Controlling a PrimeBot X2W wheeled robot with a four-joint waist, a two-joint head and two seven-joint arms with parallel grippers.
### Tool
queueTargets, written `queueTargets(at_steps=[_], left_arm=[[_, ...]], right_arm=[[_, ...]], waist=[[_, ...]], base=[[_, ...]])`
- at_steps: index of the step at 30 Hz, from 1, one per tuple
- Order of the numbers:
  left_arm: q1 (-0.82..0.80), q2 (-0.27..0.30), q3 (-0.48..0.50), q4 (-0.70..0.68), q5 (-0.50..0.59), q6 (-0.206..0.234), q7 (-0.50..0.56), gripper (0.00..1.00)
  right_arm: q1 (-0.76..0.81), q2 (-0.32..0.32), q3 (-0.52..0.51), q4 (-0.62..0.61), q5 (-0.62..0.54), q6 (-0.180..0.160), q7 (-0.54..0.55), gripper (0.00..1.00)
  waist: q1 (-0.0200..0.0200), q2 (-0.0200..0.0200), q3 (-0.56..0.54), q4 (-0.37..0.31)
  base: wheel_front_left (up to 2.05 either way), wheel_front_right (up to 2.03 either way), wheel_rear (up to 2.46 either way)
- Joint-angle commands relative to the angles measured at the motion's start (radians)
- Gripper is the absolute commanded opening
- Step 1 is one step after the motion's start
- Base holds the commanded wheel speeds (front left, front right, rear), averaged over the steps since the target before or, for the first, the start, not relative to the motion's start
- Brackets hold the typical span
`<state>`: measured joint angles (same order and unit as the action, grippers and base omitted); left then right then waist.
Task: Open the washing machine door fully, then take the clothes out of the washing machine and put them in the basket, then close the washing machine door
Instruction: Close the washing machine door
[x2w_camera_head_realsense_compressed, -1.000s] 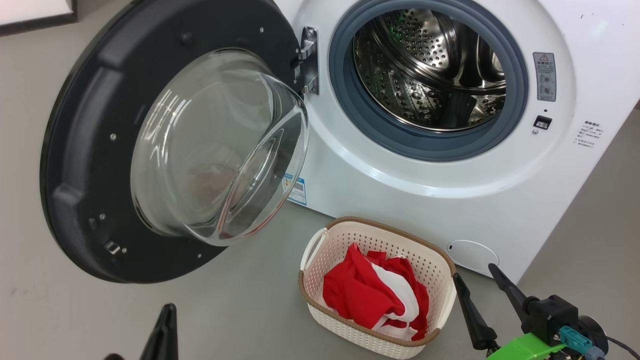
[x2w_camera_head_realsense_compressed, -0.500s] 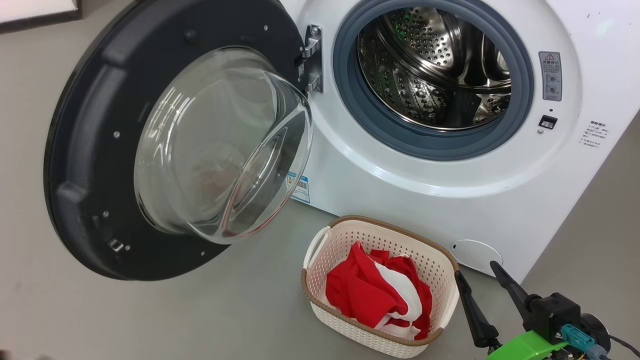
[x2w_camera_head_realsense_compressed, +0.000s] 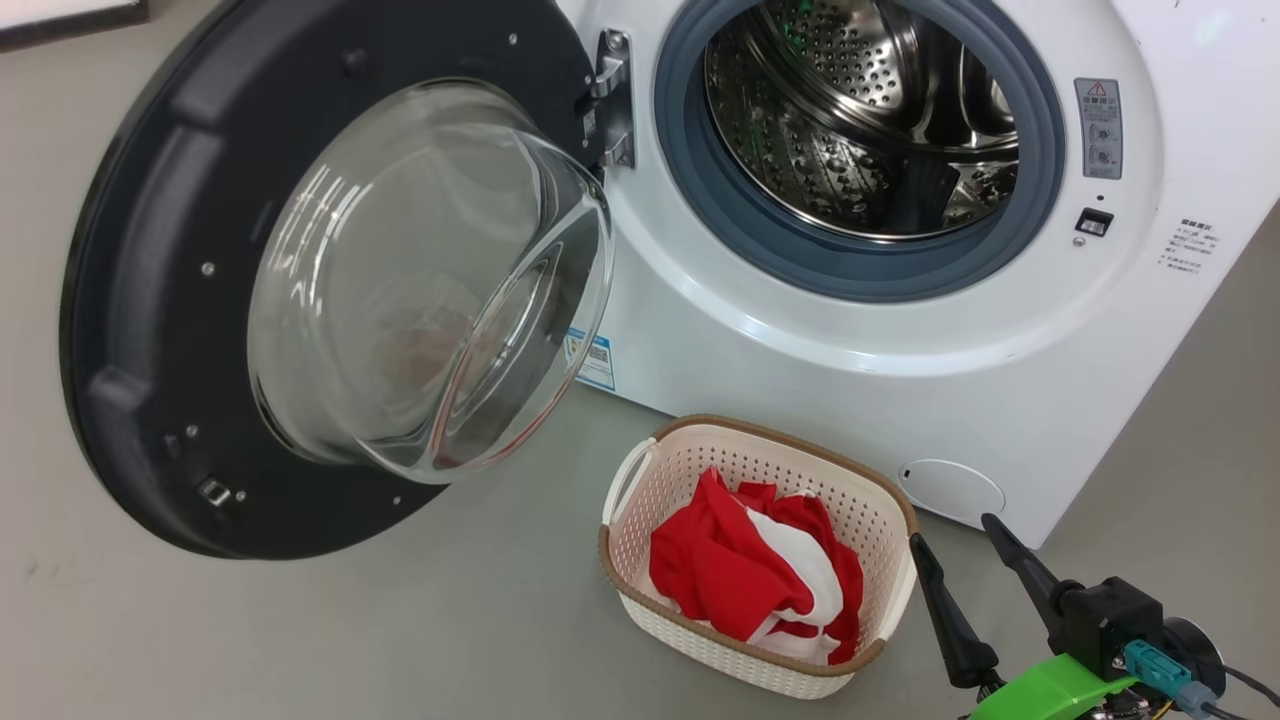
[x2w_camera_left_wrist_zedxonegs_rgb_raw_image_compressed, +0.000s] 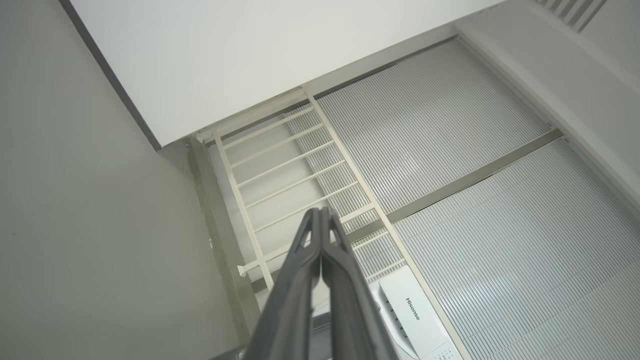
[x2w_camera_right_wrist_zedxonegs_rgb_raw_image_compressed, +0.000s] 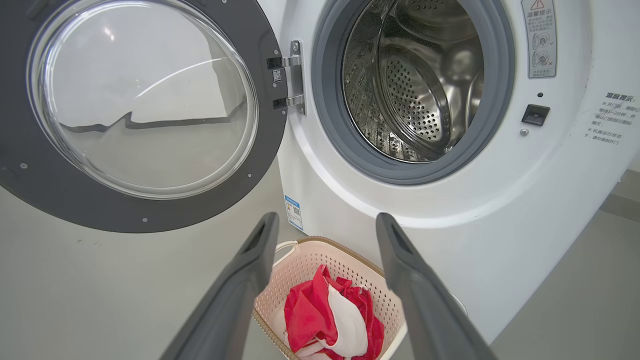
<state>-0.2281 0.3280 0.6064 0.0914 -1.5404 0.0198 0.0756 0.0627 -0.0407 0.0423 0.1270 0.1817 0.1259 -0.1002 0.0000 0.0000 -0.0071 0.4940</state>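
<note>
Bright, even light; glare streaks on washing machine door (x2w_camera_head_realsense_compressed: 340, 280); soft shadows; sharp.

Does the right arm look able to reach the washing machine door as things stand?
Probably, though awkwardly: the right gripper is open and empty, but the washing machine door hangs wide open far to its left, beyond the basket.

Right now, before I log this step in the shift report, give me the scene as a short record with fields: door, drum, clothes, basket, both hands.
washing machine door: swung wide open, on the robot's left of the opening
drum: no garment visible inside
clothes: red and white, bunched in the basket
basket place: on the floor, in front of the washing machine
left hand: shut, holding nothing
right hand: open, empty, by the basket's right end
remaining: closing the door
</note>
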Motion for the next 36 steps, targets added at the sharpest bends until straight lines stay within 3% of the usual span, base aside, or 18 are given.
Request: queueTargets(at_steps=[1, 11, 19, 36], left_arm=[[-0.046, 0.064, 0.021, 0.000, 0.001, 0.005, 0.016, 0.00], [-0.206, 0.117, -0.099, 0.288, -0.012, 0.022, 0.125, 0.00], [-0.272, 0.132, -0.164, 0.488, -0.011, -0.019, 0.205, 0.00], [-0.285, 0.140, -0.224, 0.609, -0.045, -0.104, 0.399, 0.00]], right_arm=[[-0.029, -0.009, 0.020, -0.032, -0.007, 0.005, 0.001, 1.00], [-0.050, -0.009, 0.027, -0.050, -0.020, 0.005, 0.020, 1.00], [-0.061, -0.009, 0.028, -0.058, -0.023, 0.005, 0.025, 1.00], [-0.065, -0.009, 0.018, -0.062, -0.023, 0.005, 0.028, 1.00]], waist=[[0.0000, 0.0000, 0.006, -0.004], [0.0000, 0.0000, 0.036, -0.036], [0.0000, 0.0000, 0.052, -0.074], [0.0000, 0.0000, 0.062, -0.073]], base=[[0.00, 0.00, 0.00], [0.00, 0.00, 0.00], [0.00, 0.00, 0.00], [0.00, 0.00, 0.00]])
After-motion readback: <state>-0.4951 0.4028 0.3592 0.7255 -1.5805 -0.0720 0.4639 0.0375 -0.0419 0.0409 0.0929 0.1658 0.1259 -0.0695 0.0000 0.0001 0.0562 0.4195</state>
